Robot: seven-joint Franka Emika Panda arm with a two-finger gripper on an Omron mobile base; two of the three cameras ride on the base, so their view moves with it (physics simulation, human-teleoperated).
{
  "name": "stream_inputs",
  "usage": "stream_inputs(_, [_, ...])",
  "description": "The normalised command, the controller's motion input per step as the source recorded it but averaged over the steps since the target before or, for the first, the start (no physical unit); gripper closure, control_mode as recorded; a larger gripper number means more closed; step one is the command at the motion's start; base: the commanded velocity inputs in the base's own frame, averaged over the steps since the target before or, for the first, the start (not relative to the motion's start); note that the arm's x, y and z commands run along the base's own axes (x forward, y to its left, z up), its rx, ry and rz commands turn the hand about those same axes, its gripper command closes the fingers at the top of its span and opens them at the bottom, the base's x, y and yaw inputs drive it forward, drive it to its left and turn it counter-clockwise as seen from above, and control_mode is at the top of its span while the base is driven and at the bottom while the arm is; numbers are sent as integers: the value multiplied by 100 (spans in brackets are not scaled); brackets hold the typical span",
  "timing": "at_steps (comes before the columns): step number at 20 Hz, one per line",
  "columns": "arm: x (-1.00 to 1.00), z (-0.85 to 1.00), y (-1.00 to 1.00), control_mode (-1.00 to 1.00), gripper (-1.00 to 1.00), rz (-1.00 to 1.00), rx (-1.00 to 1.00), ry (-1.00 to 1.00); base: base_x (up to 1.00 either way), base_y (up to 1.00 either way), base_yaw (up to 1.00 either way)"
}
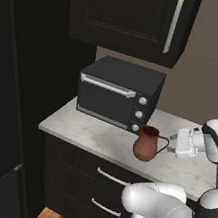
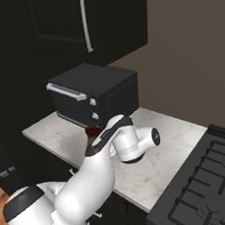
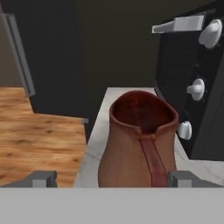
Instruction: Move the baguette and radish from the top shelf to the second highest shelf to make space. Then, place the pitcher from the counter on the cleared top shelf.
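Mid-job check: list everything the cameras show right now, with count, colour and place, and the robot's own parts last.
pitcher: one, reddish-brown, standing on the counter in front of the toaster oven, handle toward the hand.
counter: one, light grey speckled, over black drawers with silver bar handles.
toaster oven: one, black with a silver handle and three pale knobs, at the back of the counter.
wall cabinet: one, black with a silver bar handle, above the toaster oven.
stove: one, black with grates, at the counter's right end.
floor: wood, brown, beside the counter.
arm: one, white with dark joints, reaching over the counter.
hand: one, open, fingertips just short of the pitcher, level with its handle.
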Motion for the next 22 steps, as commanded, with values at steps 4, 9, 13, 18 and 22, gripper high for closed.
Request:
stream_inputs(4, [20, -7, 0, -100, -100, 0, 0, -4, 0, 0, 0])
stream_inputs(9, [20, -7, 0, -100, -100, 0, 0, -3, 0, 0, 0])
stream_inputs(13, [16, -13, 0, -100, -100, 0, 0, 0, 0, 0, 0])
stream_inputs(18, [6, -11, 0, -100, -100, 0, 0, 0, 0, 0, 0])
stream_inputs(22, [-5, 0, -5, -100, -100, 0, 0, 0, 0, 0, 0])
